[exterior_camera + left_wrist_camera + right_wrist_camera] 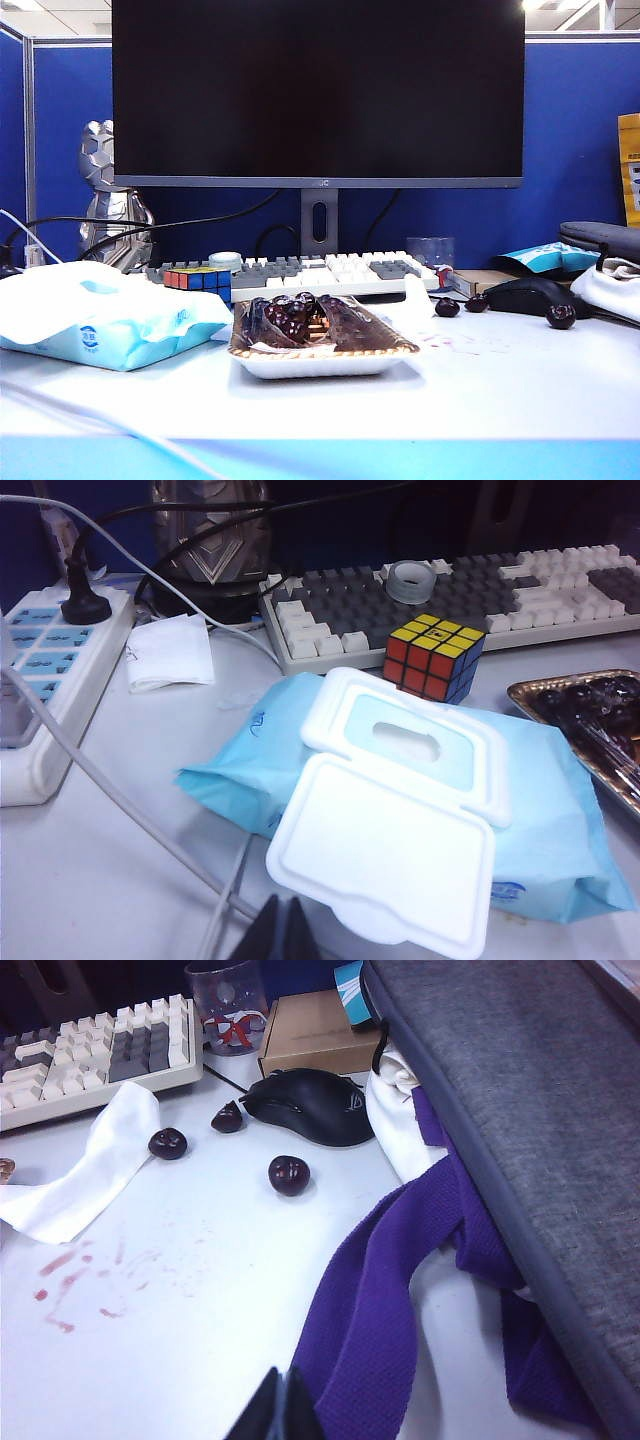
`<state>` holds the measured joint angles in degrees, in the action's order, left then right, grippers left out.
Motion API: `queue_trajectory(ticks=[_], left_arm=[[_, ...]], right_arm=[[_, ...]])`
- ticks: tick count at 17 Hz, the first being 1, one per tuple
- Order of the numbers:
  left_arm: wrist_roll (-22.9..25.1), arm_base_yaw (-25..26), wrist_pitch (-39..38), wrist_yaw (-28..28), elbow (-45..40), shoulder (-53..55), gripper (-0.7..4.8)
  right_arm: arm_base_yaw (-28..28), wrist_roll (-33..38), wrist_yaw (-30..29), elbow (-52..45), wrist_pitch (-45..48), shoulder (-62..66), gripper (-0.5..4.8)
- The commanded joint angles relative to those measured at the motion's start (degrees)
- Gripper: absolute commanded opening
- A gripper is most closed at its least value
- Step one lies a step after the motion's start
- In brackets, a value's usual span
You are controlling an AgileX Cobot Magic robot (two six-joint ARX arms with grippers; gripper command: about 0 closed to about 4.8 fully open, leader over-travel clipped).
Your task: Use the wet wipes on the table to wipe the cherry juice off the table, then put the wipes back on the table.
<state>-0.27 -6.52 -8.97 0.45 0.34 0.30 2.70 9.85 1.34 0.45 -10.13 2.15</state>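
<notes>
Exterior camera sits low at the table (520, 390) edge, facing the monitor (318, 90); both wrist cameras look down close — sharing the keyboard (560, 590) between them.

On the table (520, 390), the food tray (322, 362) sits in front of the keyboard (330, 270), with the wipes packet (100, 320) to its left. The wet wipe (90, 1175) lies right of the tray, the cherry juice (85, 1285) in front of it. Three cherries (288, 1174) lie near the mouse (310, 1105).
</notes>
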Motion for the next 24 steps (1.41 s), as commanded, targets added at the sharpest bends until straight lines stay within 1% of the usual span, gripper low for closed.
queue_trajectory(ticks=[1, 6, 7, 8, 9, 10, 11, 13, 15, 16, 17, 18, 19, 20, 21, 22, 23, 24], left_arm=[[-0.2, 0.1, -0.7, 0.2, 0.0, -0.2, -0.02], [-0.2, 0.1, -0.7, 0.2, 0.0, -0.2, -0.02], [-0.2, 0.1, -0.7, 0.2, 0.0, -0.2, -0.02], [-0.2, 0.1, -0.7, 0.2, 0.0, -0.2, -0.02], [-0.2, 0.1, -0.7, 0.2, 0.0, -0.2, -0.02], [-0.2, 0.1, -0.7, 0.2, 0.0, -0.2, -0.02], [-0.2, 0.1, -0.7, 0.2, 0.0, -0.2, -0.02], [-0.2, 0.1, -0.7, 0.2, 0.0, -0.2, -0.02], [-0.2, 0.1, -0.7, 0.2, 0.0, -0.2, -0.02], [-0.2, 0.1, -0.7, 0.2, 0.0, -0.2, -0.02], [-0.2, 0.1, -0.7, 0.2, 0.0, -0.2, -0.02], [-0.2, 0.1, -0.7, 0.2, 0.0, -0.2, -0.02], [-0.2, 0.1, -0.7, 0.2, 0.0, -0.2, -0.02], [-0.2, 0.1, -0.7, 0.2, 0.0, -0.2, -0.02], [-0.2, 0.1, -0.7, 0.2, 0.0, -0.2, -0.02], [-0.2, 0.1, -0.7, 0.2, 0.0, -0.2, -0.02], [-0.2, 0.1, -0.7, 0.2, 0.0, -0.2, -0.02], [-0.2, 0.1, -0.7, 0.2, 0.0, -0.2, -0.02]], right_arm=[[0.0, 0.3, 0.0, -0.1, 0.5, 0.0, -0.05], [0.0, 0.2, 0.5, -0.1, 0.5, 0.0, -0.05], [0.0, 0.3, 2.2, -0.1, 1.4, 0.0, -0.05], [0.0, 2.4, 2.1, -0.1, 4.2, 0.0, -0.04], [0.1, 5.5, 0.2, 0.2, 9.0, 0.0, 0.13], [0.1, 8.0, -2.8, 1.3, 14.2, 0.0, 0.18], [0.2, 8.5, -3.4, 3.5, 16.3, 0.2, 0.18], [0.4, 8.0, -2.8, 10.0, 16.4, 1.5, 0.18], [0.3, 6.3, -3.8, 17.9, 16.1, 7.4, 0.18], [0.3, 6.2, -6.4, 21.4, 15.9, 11.6, 0.18], [0.3, 6.2, -11.4, 26.6, 15.8, 18.8, 0.18], [0.3, 6.2, -15.0, 30.0, 15.3, 23.4, 0.18], [0.3, 6.2, -20.5, 35.8, 13.5, 30.9, 0.17], [0.4, 6.8, -23.7, 40.2, 11.5, 36.8, 0.06], [0.4, 9.2, -25.8, 44.3, 9.2, 42.4, -0.04], [0.4, 13.4, -26.9, 48.0, 7.1, 47.5, -0.04], [0.4, 16.2, -29.1, 50.2, 7.2, 51.4, -0.03], [0.4, 18.0, -35.5, 51.9, 12.8, 57.9, -0.03]])
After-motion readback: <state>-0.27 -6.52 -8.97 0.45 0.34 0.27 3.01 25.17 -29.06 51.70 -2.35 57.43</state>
